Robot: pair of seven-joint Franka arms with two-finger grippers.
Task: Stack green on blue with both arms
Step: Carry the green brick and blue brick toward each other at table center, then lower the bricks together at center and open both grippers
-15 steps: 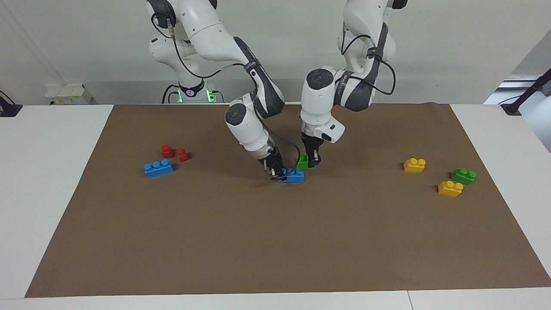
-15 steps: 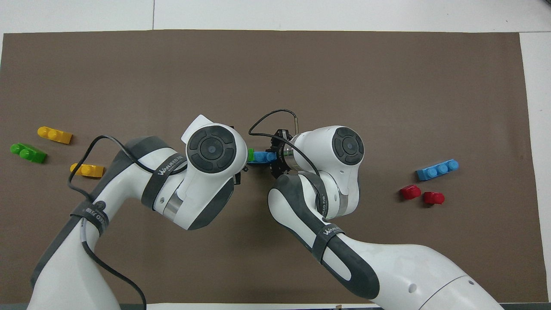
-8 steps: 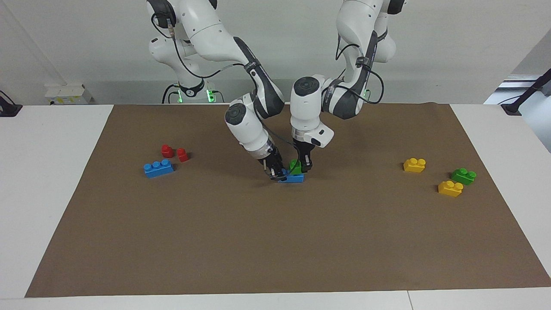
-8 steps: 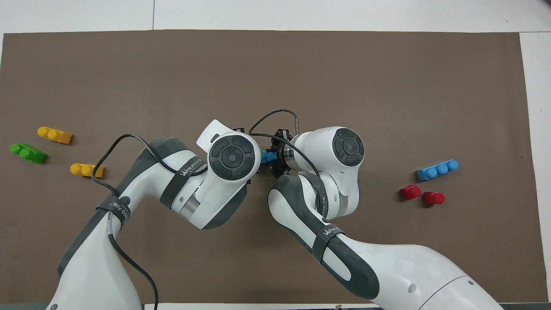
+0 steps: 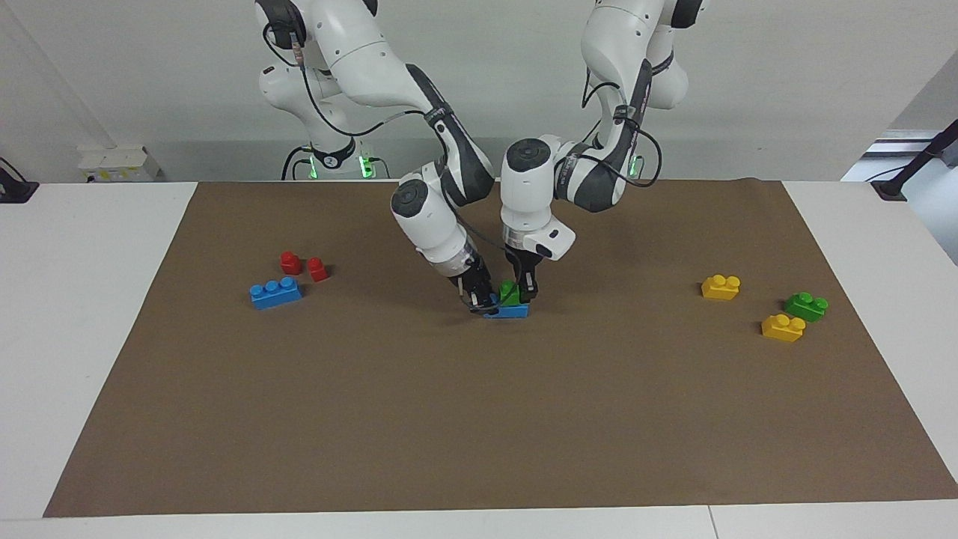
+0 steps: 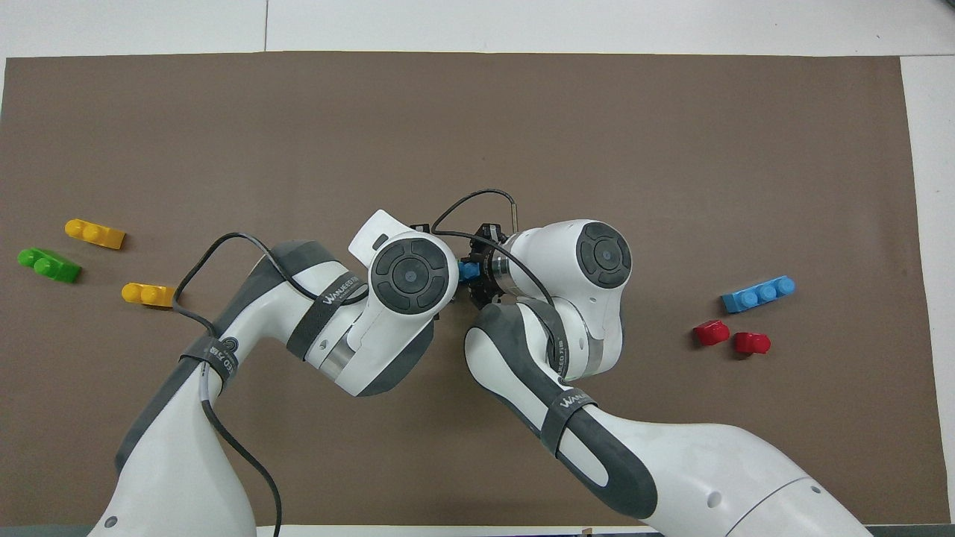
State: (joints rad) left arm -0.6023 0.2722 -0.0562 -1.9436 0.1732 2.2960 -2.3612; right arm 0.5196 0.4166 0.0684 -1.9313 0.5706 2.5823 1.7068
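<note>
Facing view, going left to right. At mid-left of the frame two red bricks (image 5: pixel 303 266) sat close together on the brown mat (image 5: pixel 374 419), with a spare blue brick (image 5: pixel 276 292) just below them in the picture. At the centre of the frame, the right gripper (image 5: pixel 483 297) came down at a slant and was clenched on one end of the blue brick (image 5: pixel 512 309), which lay flat on the mat. Right beside it, the left gripper (image 5: pixel 520 288) pointed straight down and was grasping the green brick (image 5: pixel 510 292), fingers on either side of it. The green brick sat on top of the blue brick, toward its middle; whether it was fully pressed onto the studs was hard to tell from here. At mid-right of the frame lay a yellow brick (image 5: pixel 721 287), then a second yellow brick (image 5: pixel 783 328) lower down, and a spare green brick (image 5: pixel 806 305) just beside that one, toward the right edge.

Overhead view: both wrists met at frame centre and hid the stack; only a blue sliver (image 6: pixel 468 270) showed between them. Green and yellow spares were at mid-left, blue and red spares at mid-right.
</note>
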